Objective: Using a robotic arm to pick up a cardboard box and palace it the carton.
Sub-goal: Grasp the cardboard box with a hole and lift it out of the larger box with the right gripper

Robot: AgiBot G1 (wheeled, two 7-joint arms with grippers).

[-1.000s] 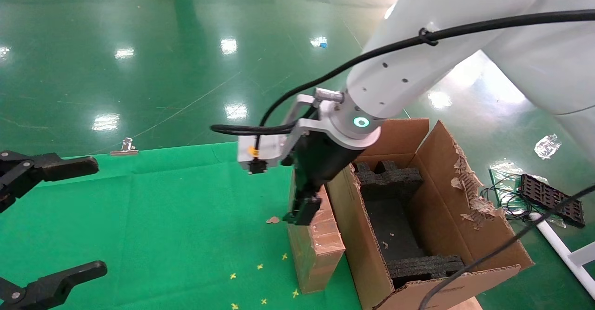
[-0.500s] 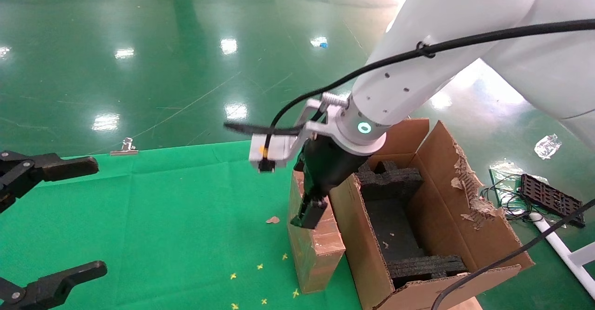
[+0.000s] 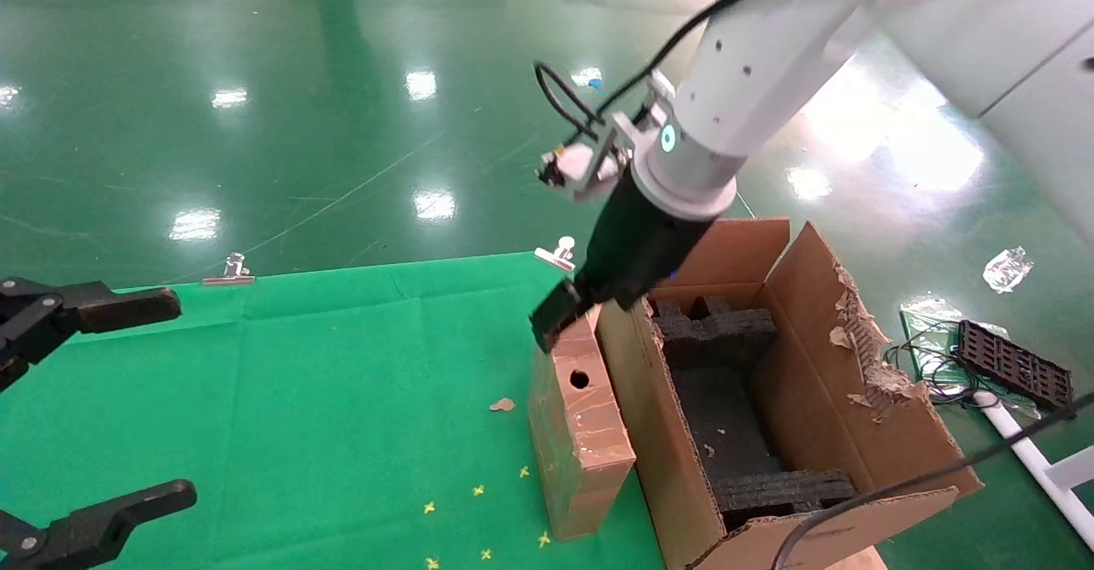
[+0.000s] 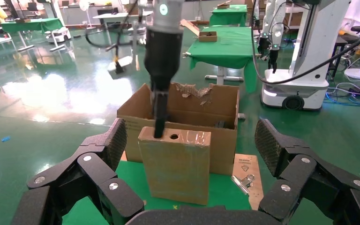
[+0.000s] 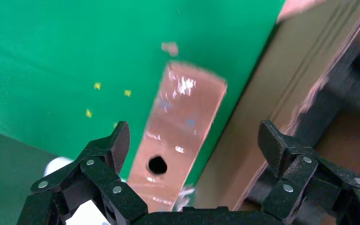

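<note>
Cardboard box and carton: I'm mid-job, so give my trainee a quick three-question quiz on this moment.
1. True or false: the cardboard box already lies inside the carton.
2. The right pincer is: A) open, over the box's top edge; B) shut on the box; C) down inside the carton.
3. Fill in: the box's top edge shows a round ____.

Key: 1 false; 2 A; 3 hole.

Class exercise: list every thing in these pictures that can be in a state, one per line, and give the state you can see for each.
Right gripper: open, over the far end of the cardboard box, holding nothing.
Left gripper: open, empty, parked at the left.
Cardboard box: on edge on the green cloth, beside the carton, not gripped.
Carton: open, flaps up, one flap torn.
Foam inserts: seated inside the carton.
</note>
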